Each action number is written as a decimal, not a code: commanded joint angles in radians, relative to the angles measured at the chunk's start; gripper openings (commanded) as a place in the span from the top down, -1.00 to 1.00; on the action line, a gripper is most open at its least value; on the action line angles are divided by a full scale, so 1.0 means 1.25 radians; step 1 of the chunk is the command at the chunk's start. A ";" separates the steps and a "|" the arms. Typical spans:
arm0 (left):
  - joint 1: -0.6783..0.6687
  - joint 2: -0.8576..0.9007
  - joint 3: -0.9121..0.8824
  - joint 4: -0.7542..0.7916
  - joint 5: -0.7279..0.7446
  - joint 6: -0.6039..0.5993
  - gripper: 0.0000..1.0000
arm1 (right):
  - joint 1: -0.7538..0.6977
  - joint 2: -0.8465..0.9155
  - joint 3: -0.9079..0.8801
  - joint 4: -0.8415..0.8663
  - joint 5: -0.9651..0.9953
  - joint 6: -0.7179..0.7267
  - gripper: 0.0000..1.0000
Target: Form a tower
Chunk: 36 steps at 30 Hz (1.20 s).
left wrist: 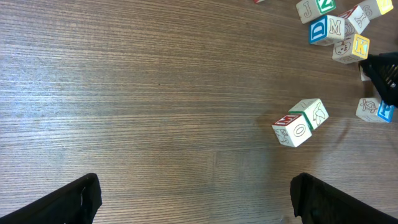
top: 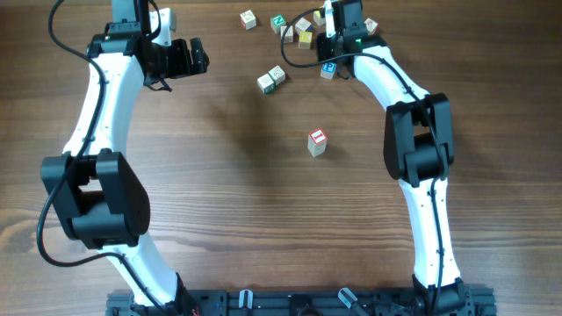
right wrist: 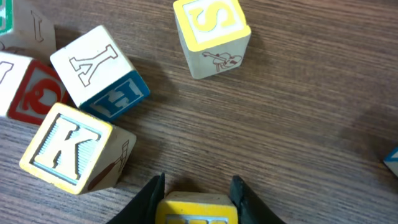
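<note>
The tower (top: pixel 317 142) stands near the table's middle, a short upright stack of pale cubes with a red-lettered top face. My right gripper (top: pixel 330 41) is at the back, just right of the middle, among loose cubes. In the right wrist view its fingers (right wrist: pixel 155 190) are around a yellow-faced cube (right wrist: pixel 196 208), and the right gripper (right wrist: pixel 198 186) is still closing on it. My left gripper (top: pixel 200 56) hovers at the far left, well away from the tower. In the left wrist view it (left wrist: pixel 196 193) is wide open over bare wood.
Loose cubes lie round the right gripper: an S cube (right wrist: pixel 211 34), a Y cube (right wrist: pixel 99 71) and a K cube (right wrist: pixel 68 146). A touching pair (top: pixel 271 80) sits left of them, with a blue-faced cube (top: pixel 328 68) nearby. Single cubes (top: pixel 248 18) lie at the back edge.
</note>
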 commanded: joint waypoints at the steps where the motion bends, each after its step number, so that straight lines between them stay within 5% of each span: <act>1: -0.002 0.006 0.002 -0.001 -0.007 -0.002 -1.00 | 0.003 -0.059 0.011 -0.045 -0.023 0.014 0.53; 5: -0.002 0.006 0.002 0.000 -0.007 -0.002 -1.00 | 0.005 -0.181 0.011 -0.167 -0.052 0.015 0.62; 11: -0.002 0.006 0.002 0.000 -0.007 -0.002 -1.00 | 0.022 -0.224 -0.047 -0.291 -0.054 0.308 0.60; 18: -0.002 0.006 0.002 -0.001 -0.007 -0.002 -1.00 | 0.089 -0.213 -0.178 -0.133 0.115 0.346 0.60; 25: -0.002 0.006 0.002 0.000 -0.007 -0.002 -1.00 | 0.062 -0.262 -0.176 -0.475 0.106 0.348 0.67; 29: -0.002 0.006 0.002 0.000 -0.007 -0.002 -1.00 | 0.059 -0.260 -0.254 -0.526 0.104 0.346 0.67; 30: -0.002 0.006 0.002 0.000 -0.007 -0.002 -1.00 | 0.059 -0.260 -0.272 -0.517 0.091 0.346 0.63; 33: -0.002 0.006 0.002 0.000 -0.007 -0.002 -1.00 | 0.059 -0.262 -0.280 -0.505 0.058 0.344 0.08; 34: -0.002 0.006 0.002 0.000 -0.007 -0.002 -1.00 | 0.059 -0.262 -0.268 -0.510 0.051 0.344 -0.31; 36: -0.002 0.006 0.002 0.000 -0.007 -0.002 -1.00 | 0.059 -0.272 -0.233 -0.541 0.040 0.343 -0.44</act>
